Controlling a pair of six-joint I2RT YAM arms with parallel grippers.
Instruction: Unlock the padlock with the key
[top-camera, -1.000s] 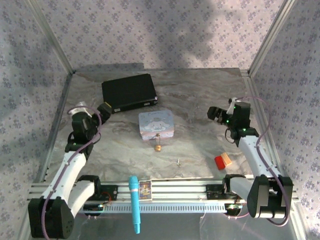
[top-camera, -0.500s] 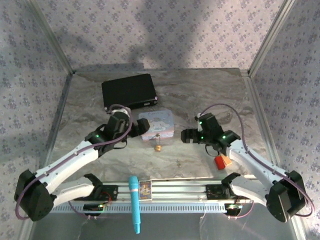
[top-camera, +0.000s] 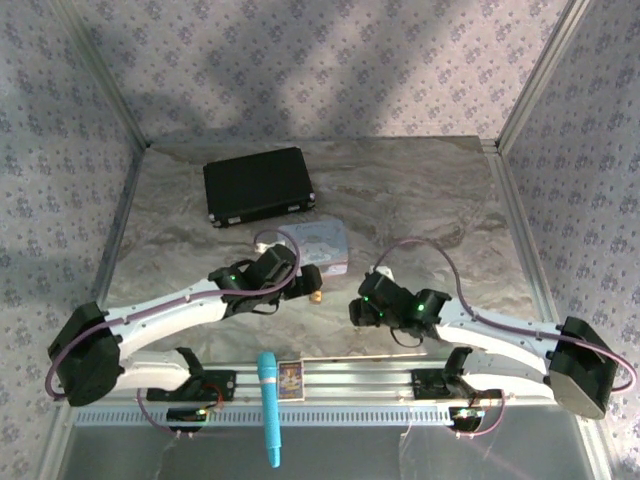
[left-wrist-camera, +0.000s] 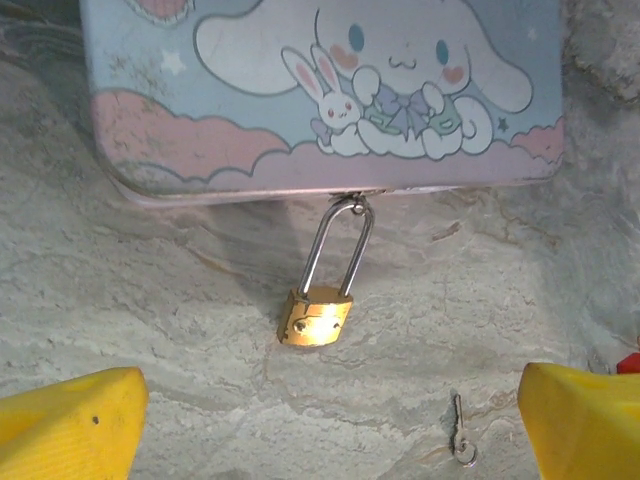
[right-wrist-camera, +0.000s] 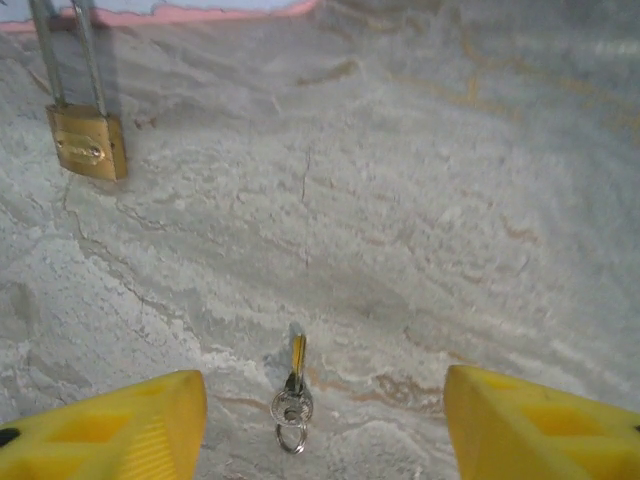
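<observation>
- On the table (top-camera: 420, 200), a grey marbled surface, the padlock (left-wrist-camera: 315, 318) lies flat just near of the pale blue cartoon tin (left-wrist-camera: 300, 90). Its shackle reaches up to the middle of the tin's near edge.
- Both legs of the shackle run into the brass body; the padlock reads as locked.
- From the top camera, the padlock (top-camera: 315, 296) shows as a small gold speck just beside the left gripper (top-camera: 300, 280), near of the tin (top-camera: 325, 240).
- The key (left-wrist-camera: 460, 442) lies on the bare table, near and to the right of the padlock, apart from it. A small ring hangs at its near end.
- Left gripper (left-wrist-camera: 325, 425): jaws spread wide, yellow fingers (left-wrist-camera: 70, 420) at the lower corners of the wrist view, holding nothing. The padlock sits ahead of the gap, untouched.
- Right gripper (right-wrist-camera: 325, 425): jaws spread wide, holding nothing. The key (right-wrist-camera: 293, 385) lies between the fingers (right-wrist-camera: 545, 420), closer to the left one in that view, touching neither.
- In the right wrist view the padlock (right-wrist-camera: 88, 140) is at the far left, well apart from the key, with the tin's pink edge (right-wrist-camera: 200, 12) above it.
- From above, the right gripper (top-camera: 362, 310) sits low over the table, right of the padlock.
- Other items: a black case (top-camera: 257, 185) at the far left of the table and a blue tool (top-camera: 268, 405) across the near rail.
</observation>
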